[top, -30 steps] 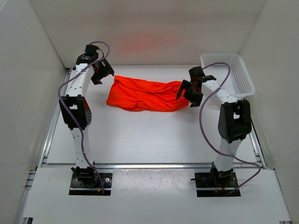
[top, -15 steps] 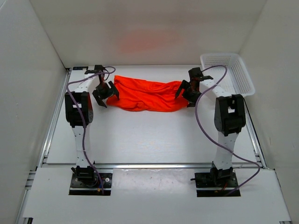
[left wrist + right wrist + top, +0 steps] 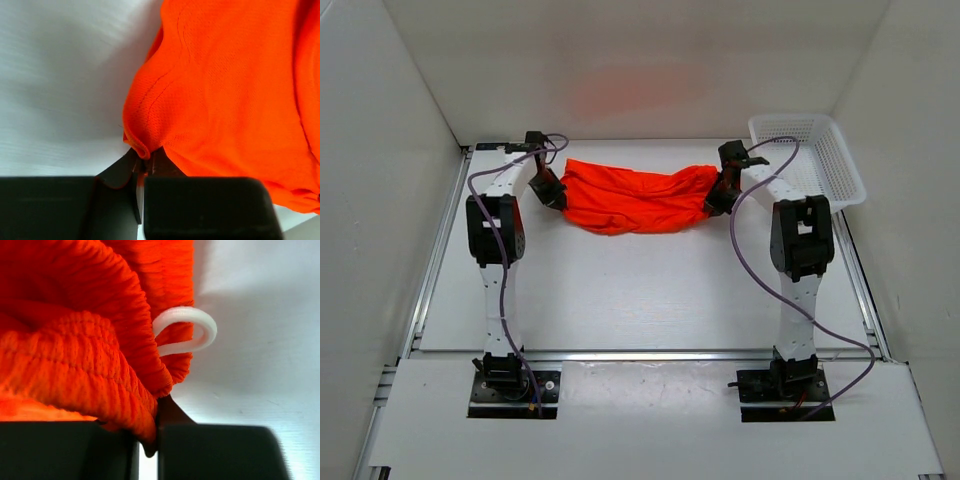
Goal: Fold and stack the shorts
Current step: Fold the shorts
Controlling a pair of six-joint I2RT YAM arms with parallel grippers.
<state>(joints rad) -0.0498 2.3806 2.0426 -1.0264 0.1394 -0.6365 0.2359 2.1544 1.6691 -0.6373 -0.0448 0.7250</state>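
Observation:
The orange shorts lie stretched across the far middle of the table, between the two arms. My left gripper is shut on the hem at their left end; in the left wrist view a fold of that fabric is pinched between the black fingers. My right gripper is shut on the gathered waistband at their right end, and the right wrist view shows the ribbed band squeezed between the jaws. A white drawstring loop pokes out beside the band.
A white mesh basket stands at the far right corner, just behind the right arm. White walls enclose the table on three sides. Both arm bases are bolted at the near edge.
Both grippers came down from open onto the ends of the shorts and closed on the fabric. The cloth now looks pulled a little tauter, and its ends have shifted slightly.

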